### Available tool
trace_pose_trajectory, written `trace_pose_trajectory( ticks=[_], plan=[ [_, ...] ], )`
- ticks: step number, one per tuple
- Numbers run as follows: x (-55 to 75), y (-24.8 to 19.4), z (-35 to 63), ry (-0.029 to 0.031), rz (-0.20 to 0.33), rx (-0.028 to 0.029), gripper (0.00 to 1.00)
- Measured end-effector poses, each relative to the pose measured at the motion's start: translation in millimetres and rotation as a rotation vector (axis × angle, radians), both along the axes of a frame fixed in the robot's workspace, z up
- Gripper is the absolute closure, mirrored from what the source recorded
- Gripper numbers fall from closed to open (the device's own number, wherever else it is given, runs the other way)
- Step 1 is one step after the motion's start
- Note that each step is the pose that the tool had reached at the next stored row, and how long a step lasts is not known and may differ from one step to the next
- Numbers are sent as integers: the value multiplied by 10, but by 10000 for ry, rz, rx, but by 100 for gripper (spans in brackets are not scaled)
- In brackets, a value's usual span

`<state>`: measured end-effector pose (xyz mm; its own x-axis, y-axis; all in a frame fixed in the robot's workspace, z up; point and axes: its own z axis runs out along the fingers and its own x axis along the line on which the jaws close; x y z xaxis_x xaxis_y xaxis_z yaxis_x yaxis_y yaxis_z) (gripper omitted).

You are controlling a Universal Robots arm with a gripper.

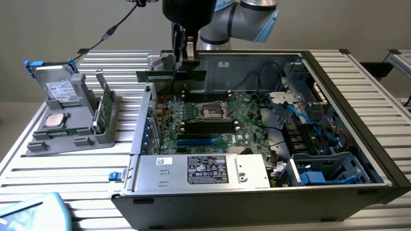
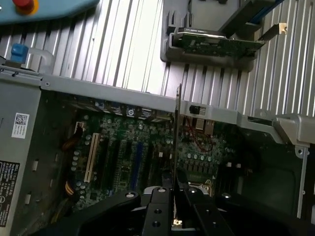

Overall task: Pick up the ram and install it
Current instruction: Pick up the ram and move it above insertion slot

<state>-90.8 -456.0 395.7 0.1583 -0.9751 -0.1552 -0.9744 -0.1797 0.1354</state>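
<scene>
Item: ram [image 1: 170, 75], clamped between narrowly parted jaws, hanging above the motherboard [image 1: 241, 113] in the open case [image 1: 257, 207] (long edge level, presumably to meet a slot squarely).

Ram [image 1: 154, 75] in hand [image 1: 182, 71] above motherboard [image 1: 215, 126] inside computer case [image 1: 257, 207]
</scene>
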Motion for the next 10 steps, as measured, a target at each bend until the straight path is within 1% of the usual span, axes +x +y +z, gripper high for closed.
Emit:
trace_pose_trajectory(
  ticks=[1,2,8,10],
  plan=[
    [20,0,-2,-4,-3,25,86],
    [41,0,-1,-5,-4,37,86],
    [232,0,0,-11,-4,43,86],
    [271,0,0,-34,-8,41,86]
  ],
)
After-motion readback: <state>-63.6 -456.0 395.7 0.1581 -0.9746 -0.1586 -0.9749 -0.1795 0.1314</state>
